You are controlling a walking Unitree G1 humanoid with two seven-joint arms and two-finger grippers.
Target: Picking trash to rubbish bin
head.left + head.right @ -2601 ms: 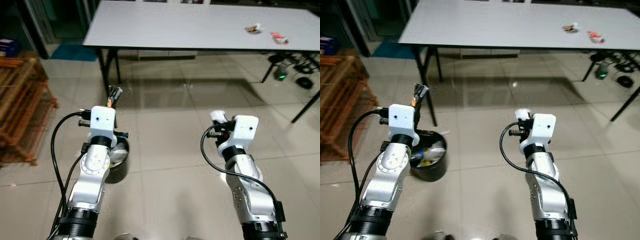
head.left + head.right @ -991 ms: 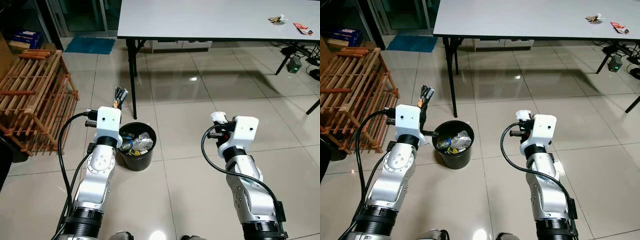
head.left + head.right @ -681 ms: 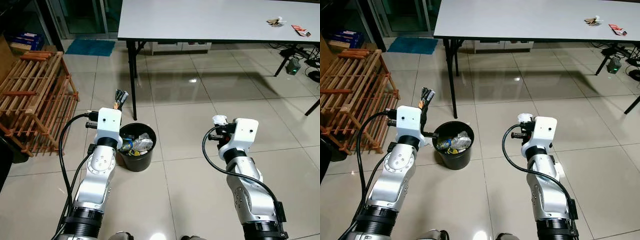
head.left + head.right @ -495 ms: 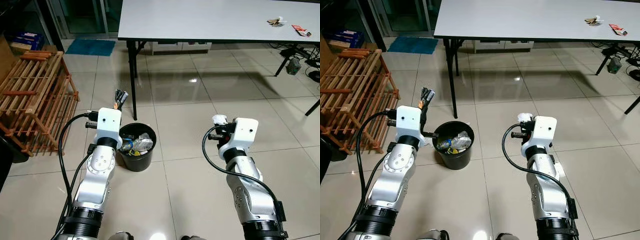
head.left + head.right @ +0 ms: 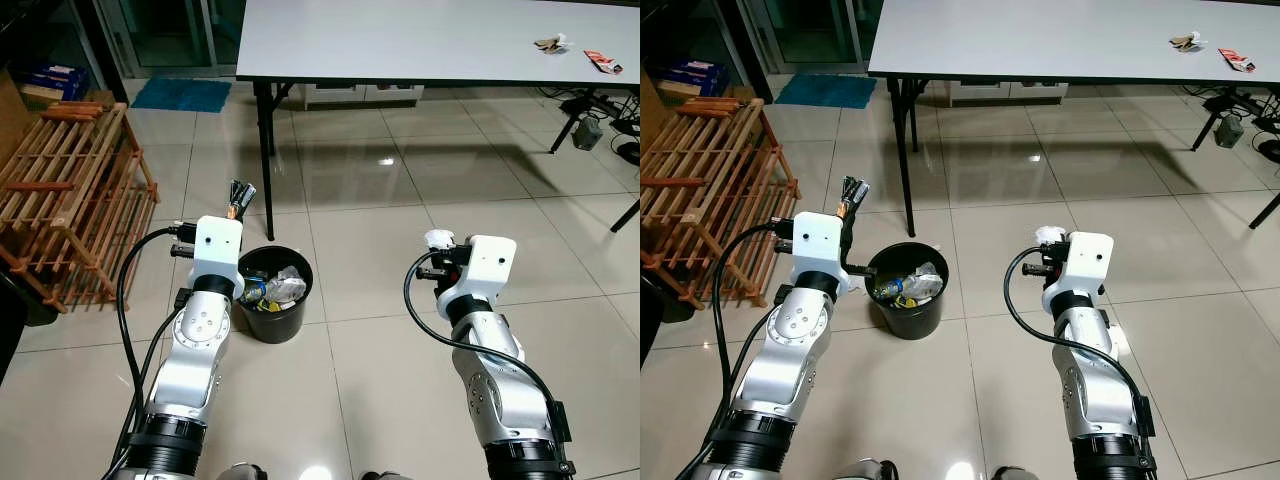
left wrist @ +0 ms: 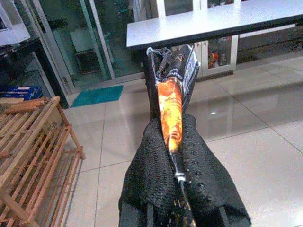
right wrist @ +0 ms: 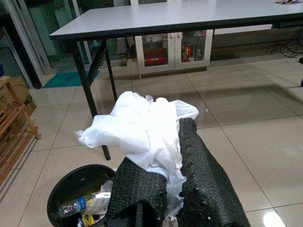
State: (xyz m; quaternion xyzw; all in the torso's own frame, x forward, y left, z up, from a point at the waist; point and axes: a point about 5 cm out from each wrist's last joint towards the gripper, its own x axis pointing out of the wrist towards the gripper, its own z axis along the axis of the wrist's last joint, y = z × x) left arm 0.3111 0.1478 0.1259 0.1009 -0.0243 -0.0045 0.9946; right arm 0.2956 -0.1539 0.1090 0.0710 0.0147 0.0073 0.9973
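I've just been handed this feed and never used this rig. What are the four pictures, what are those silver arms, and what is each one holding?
The two wide pictures come from a stereo camera on a humanoid robot's head, looking down at its own two silver arms. The other two come from cameras on the wrists, looking along each gripper's black fingers. The left gripper is shut on a crumpled orange and black snack wrapper. The right gripper is shut on a wad of white tissue. A round black rubbish bin, already holding trash, stands on the tiled floor beside the left arm. On the grey folding table two small scraps of litter lie at the far right.
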